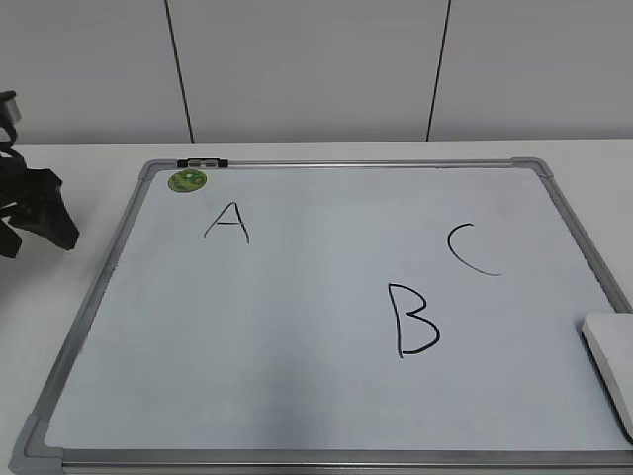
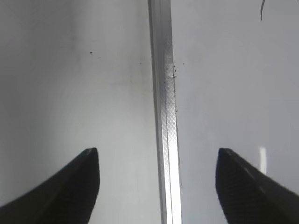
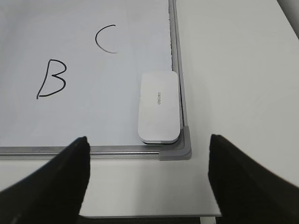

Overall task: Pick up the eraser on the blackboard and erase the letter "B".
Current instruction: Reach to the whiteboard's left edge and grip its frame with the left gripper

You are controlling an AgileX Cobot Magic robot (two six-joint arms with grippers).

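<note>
blackboard [image 1: 326, 416]: white writing surface; grey metal frame with a fine cross-hatched texture in the left wrist view; grey corner caps
eraser [image 3: 159, 107]: white top with small grey lettering; a thin darker edge underneath
letter "B" [image 1: 411, 320]: black, thin strokes
letter "A" [image 1: 227, 223]: black, thin strokes
letter "C" [image 1: 469, 249]: black, thin strokes
sticker [image 1: 187, 180]: round, green, with a paler yellowish print
clip on top frame [image 1: 202, 162]: black with a pale middle
tabletop [image 3: 233, 70]: white, plain
wall [image 1: 316, 69]: pale grey panels, dark vertical seams
left pincer [image 2: 156, 186]: black
right pincer [image 3: 147, 182]: black
</note>
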